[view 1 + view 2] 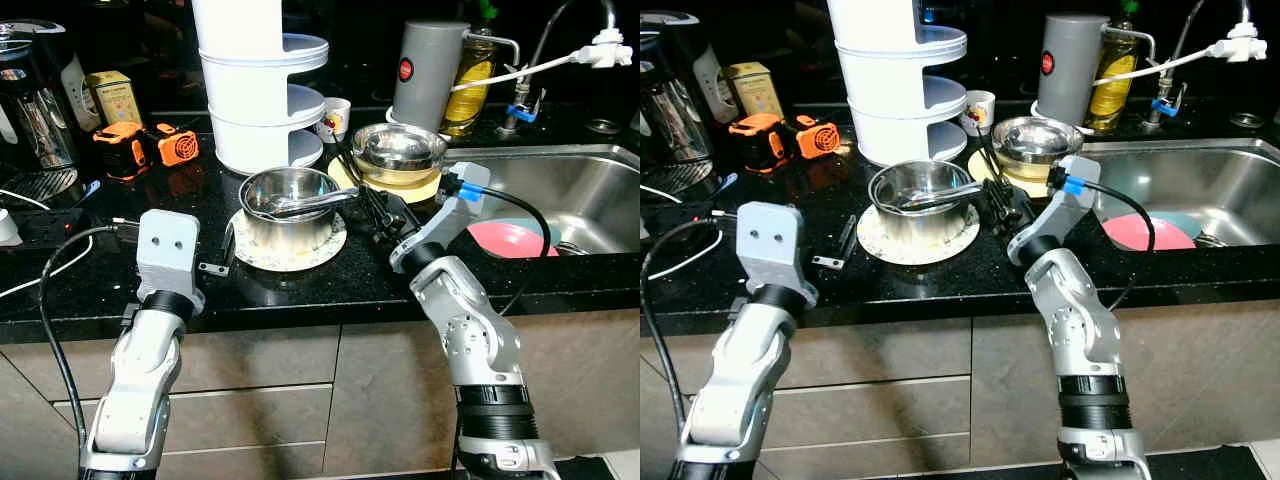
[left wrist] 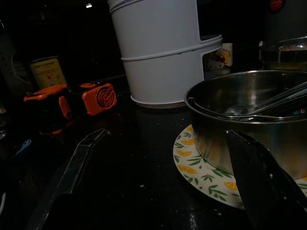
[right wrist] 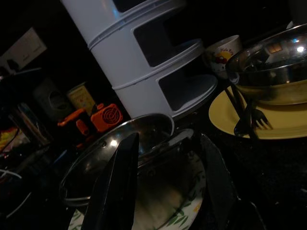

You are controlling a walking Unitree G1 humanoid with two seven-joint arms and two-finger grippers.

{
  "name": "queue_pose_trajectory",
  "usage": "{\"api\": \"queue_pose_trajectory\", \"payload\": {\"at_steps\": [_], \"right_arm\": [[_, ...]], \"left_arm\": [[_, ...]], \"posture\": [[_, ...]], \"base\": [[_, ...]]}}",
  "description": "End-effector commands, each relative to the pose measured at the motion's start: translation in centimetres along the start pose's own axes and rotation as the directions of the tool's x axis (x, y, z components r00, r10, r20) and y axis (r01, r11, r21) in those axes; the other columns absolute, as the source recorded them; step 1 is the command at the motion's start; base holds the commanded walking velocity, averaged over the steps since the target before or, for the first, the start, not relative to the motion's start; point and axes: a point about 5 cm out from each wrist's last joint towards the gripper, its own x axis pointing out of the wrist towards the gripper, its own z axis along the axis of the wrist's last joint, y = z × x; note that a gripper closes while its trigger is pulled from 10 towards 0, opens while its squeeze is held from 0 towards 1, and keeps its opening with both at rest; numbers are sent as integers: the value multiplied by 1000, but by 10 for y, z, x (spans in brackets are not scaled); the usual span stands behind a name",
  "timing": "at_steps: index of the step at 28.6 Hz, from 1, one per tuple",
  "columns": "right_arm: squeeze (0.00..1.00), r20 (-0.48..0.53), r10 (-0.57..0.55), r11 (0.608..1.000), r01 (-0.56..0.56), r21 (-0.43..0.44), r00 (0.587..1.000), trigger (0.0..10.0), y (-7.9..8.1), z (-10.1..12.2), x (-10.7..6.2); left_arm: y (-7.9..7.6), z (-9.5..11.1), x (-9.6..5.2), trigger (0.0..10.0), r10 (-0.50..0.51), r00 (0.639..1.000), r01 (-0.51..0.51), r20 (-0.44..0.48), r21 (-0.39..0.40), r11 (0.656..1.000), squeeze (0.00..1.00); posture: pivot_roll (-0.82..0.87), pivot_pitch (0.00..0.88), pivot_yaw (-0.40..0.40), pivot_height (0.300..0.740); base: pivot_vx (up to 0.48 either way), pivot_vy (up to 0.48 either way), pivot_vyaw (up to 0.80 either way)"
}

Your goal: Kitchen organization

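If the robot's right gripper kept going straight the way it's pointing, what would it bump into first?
Most likely the steel bowl on the patterned plate. The right gripper, fingers open, points at its rim from close by, though the exact depth is hard to judge.

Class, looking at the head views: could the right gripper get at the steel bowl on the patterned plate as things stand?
Probably yes. The right gripper sits open just beside the steel bowl on its patterned plate, with only a utensil's handle between them.
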Motion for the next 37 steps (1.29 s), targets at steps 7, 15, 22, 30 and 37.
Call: {"api": "queue_pose_trajectory", "payload": {"at_steps": [7,15,22,30,37], "right_arm": [[0,-22,-13,1000,13,21,1000,10000,1,-4,3],[0,-12,-28,998,28,47,1000,0,1,-6,7],[0,12,-50,996,49,70,999,0,-2,-1,9],[0,27,-58,995,55,79,998,0,-5,1,10],[0,57,-47,995,42,88,997,0,-5,6,9]], "left_arm": [[-1,1,-1,10000,-2,1000,2,-5,2,1000,0],[-2,0,-1,10000,-6,1000,6,-6,-2,1000,0],[-3,0,0,10000,-9,1000,9,-4,0,1000,0],[-3,0,0,10000,-12,1000,12,-4,0,1000,0],[-3,1,1,10000,-13,1000,13,1,0,1000,0]], "posture": [[53,0,-17,740],[50,0,-15,740],[52,0,-17,740],[56,0,-17,740],[55,0,-14,740]], "base": [[0,0,0],[0,0,0],[0,0,0],[0,0,0],[0,0,0]]}}
